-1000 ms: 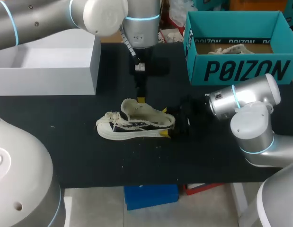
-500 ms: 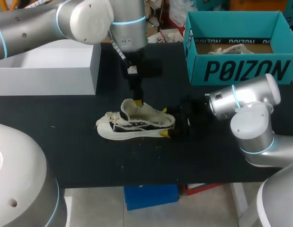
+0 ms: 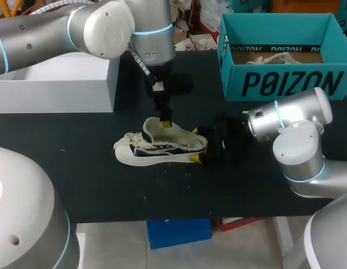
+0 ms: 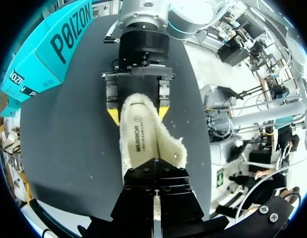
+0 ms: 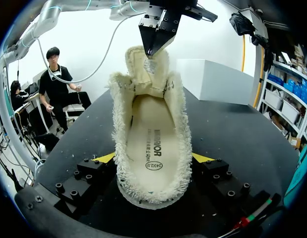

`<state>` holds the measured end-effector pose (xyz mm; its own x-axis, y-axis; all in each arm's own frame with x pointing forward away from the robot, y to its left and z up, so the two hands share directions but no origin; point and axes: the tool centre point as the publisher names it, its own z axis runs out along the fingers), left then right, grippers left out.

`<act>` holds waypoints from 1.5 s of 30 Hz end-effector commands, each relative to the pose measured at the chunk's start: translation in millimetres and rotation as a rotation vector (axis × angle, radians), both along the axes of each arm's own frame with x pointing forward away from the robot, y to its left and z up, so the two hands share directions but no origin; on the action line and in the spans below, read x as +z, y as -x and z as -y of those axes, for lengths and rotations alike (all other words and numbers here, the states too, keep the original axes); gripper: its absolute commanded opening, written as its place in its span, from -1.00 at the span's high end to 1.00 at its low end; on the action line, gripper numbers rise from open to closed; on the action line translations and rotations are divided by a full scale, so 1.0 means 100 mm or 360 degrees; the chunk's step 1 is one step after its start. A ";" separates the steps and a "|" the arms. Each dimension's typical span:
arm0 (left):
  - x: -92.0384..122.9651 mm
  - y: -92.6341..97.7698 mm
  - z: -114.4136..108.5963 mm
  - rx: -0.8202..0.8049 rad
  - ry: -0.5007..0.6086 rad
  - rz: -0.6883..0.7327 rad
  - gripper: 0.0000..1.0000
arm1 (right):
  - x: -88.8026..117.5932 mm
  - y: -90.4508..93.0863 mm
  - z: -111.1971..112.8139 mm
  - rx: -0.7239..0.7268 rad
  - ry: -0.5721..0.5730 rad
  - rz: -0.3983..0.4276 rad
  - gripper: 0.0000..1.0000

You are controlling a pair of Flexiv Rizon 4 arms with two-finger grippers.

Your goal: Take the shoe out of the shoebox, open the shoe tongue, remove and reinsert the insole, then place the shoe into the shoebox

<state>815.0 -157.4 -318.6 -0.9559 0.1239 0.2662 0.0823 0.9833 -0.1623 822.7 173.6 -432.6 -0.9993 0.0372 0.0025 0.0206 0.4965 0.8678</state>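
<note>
Black bench point(image 3: 95, 185) carrying, near its centre, a cream low-top shoe point(image 3: 162, 147) resting on its sole, toe toward the left arm's side. The shoe sits outside the teal shoebox point(image 3: 285, 84), which stands at the far right of the bench. The tongue point(image 5: 149, 69) is raised upright, and the printed insole point(image 5: 152, 144) lies flat inside the shoe.

Left gripper point(image 3: 166, 120) hangs above the shoe, jaws closed on the tongue's top edge. Right gripper point(image 3: 194, 144) lies low along the bench at the heel, jaws pressed against both sides of the shoe and gripping it.

A white box point(image 3: 55, 84) stands at the far left, well apart from the shoe. Pale contents of the shoebox are too indistinct to identify. In the left wrist view the gripper's own black body hides its yellow tips and the shoe's toe.
</note>
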 end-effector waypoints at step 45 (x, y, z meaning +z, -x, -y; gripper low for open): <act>-0.65 0.20 0.08 0.0016 -0.0001 -0.0144 1.00 | -0.03 0.00 0.00 -0.0003 0.0002 0.0001 1.00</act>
